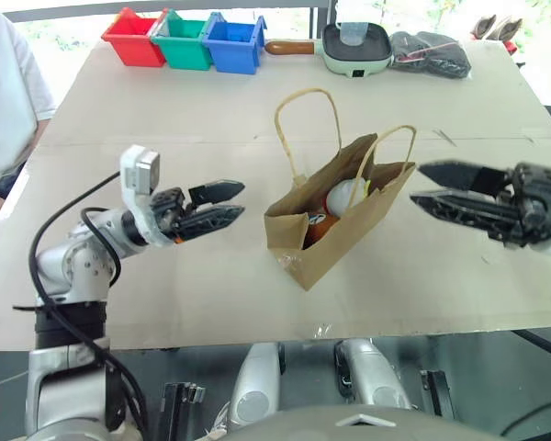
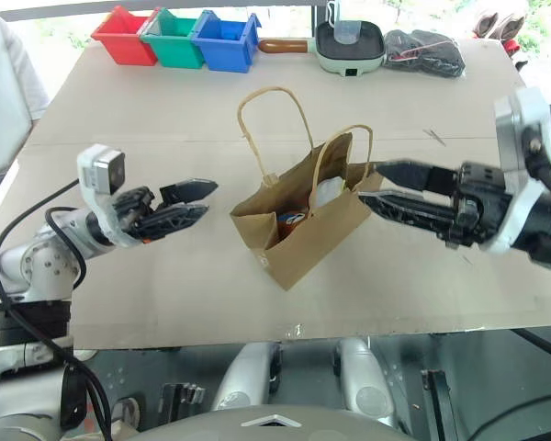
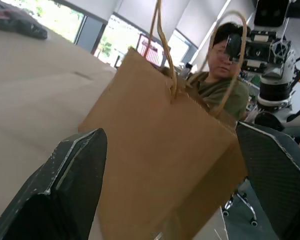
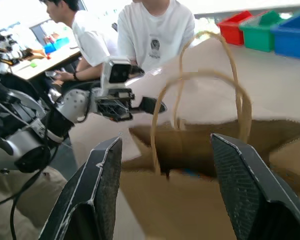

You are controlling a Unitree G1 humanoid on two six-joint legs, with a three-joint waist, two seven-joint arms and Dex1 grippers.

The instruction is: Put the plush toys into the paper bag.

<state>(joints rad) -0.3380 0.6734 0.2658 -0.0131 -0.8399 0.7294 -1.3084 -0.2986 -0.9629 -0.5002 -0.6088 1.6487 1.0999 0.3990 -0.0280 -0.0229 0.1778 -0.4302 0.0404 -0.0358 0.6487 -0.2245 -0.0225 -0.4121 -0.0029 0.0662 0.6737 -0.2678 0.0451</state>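
both grippers, left gripper and right gripper, flank the paper bag open and empty, plush toys inside; task not done yet, grasping and lifting the bag remains.

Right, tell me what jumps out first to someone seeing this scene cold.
The brown paper bag standing open mid-table grabs the eye first, handles up, with the two plush toys tucked inside it. The left gripper and right gripper flank it, one on each side, both open and holding nothing. Along the far edge sit red, green and blue bins beside a small green pan.
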